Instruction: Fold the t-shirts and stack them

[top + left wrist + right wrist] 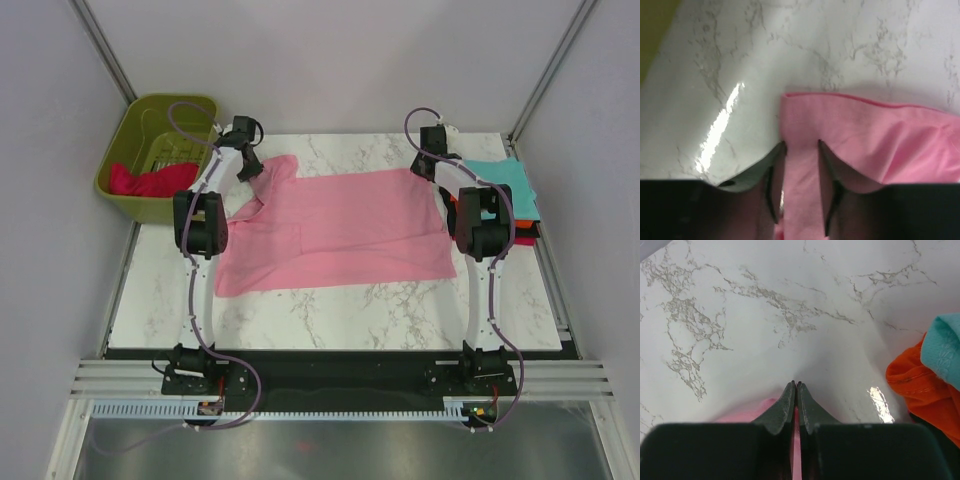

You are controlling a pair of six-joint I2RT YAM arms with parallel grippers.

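Note:
A light pink t-shirt (340, 230) lies spread across the marble table. My left gripper (252, 168) is closing on its far left corner, and the left wrist view shows pink cloth (855, 137) running between the fingers (826, 170). My right gripper (428, 165) is shut on its far right corner; a thin strip of pink (796, 450) sits between the closed fingers (785, 407). A stack of folded shirts (505, 195) with teal on top lies at the right; teal (942, 352) and orange (915, 385) show in the right wrist view. A crimson shirt (145, 180) lies in the basket.
An olive-green plastic basket (205, 108) stands off the table's far left corner. Grey walls with metal posts close in the back and sides. The arms' bases sit on a black rail at the near edge.

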